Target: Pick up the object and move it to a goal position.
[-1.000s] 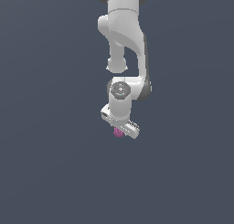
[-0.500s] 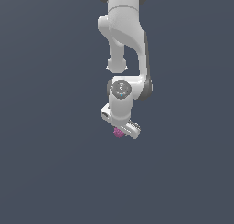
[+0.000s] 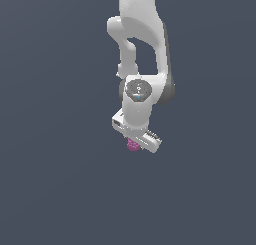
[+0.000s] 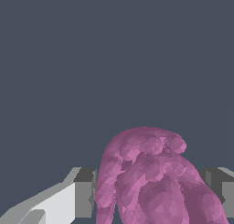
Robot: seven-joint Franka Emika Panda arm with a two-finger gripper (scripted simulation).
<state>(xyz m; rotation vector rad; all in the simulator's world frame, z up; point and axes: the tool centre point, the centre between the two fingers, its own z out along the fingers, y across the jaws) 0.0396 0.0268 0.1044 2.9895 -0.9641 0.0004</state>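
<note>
One claw [image 3: 134, 143], apparently gripping pink blob [image 4: 151, 182]

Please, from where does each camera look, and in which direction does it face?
Exterior view: off the arm, facing the white arm and its gripper; a pink blob peeks out beneath.
Wrist view: on the wrist, looking along the fingers; the pink blob sits between them, filling much of the frame.
Shared: both show the blob and the gripper.
</note>
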